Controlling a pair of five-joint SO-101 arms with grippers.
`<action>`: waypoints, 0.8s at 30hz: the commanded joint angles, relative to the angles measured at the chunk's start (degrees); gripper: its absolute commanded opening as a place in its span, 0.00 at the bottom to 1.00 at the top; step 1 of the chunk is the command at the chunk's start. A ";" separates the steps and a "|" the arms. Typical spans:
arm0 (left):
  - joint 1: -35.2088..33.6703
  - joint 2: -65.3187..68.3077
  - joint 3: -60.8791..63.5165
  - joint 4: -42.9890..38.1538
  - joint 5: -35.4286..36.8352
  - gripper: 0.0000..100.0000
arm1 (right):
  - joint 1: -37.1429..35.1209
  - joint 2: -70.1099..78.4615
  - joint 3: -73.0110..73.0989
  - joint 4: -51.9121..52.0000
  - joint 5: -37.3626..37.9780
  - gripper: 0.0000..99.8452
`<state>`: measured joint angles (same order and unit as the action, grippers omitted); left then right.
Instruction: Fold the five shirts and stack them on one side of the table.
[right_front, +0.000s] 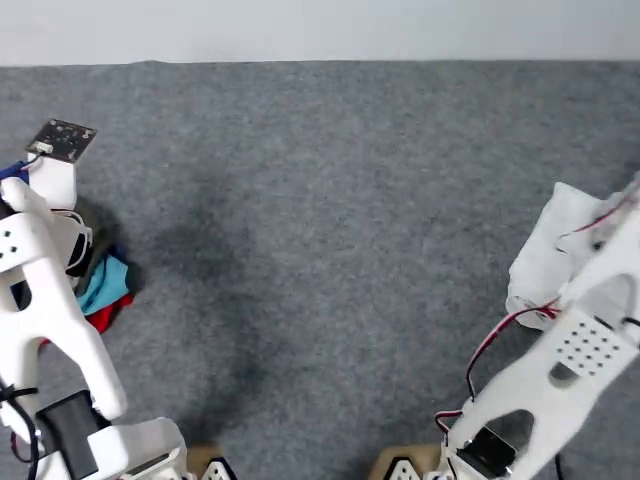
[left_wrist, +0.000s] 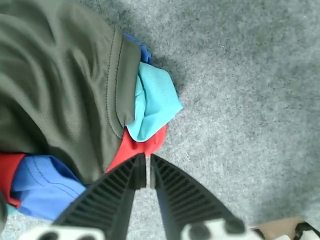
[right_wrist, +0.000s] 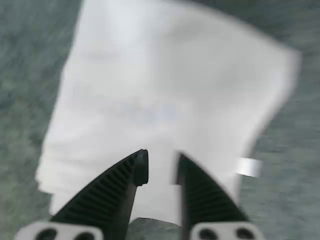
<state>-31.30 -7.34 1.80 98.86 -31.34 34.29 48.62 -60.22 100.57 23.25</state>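
**Four shirts heaped at one edge of the grey bench (right_front: 330, 200), one white shirt at the other.**

An olive shirt (left_wrist: 55, 80) lies on top of the heap. A turquoise shirt (left_wrist: 152, 102) pokes out from under its hem, a red shirt (left_wrist: 137, 147) shows beneath that, and a blue shirt (left_wrist: 42, 185) sticks out at the olive shirt's other side. The left gripper (left_wrist: 148, 170) hangs just beside the olive shirt, over the red edge. Its fingers (left_wrist: 120, 187) are pressed almost together with nothing between them. Well apart from the olive shirt, across the bench, a folded white shirt (right_wrist: 165, 85) lies flat. The right gripper (right_wrist: 161, 167) is above it, its fingers (right_wrist: 122, 182) spread a little and gripping nothing.
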 joint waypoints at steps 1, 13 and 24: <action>0.00 -0.70 -0.75 1.41 -0.35 0.02 | -2.77 -1.54 3.78 2.24 -0.62 0.01; 0.26 -0.70 -0.66 1.41 2.37 0.02 | -7.16 2.42 16.88 2.42 -0.62 0.01; 0.26 -0.62 -0.66 1.32 2.37 0.02 | -7.43 -8.31 21.71 2.51 -0.53 0.01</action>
<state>-31.30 -7.34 1.80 98.95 -29.41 27.78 47.21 -38.33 100.57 23.16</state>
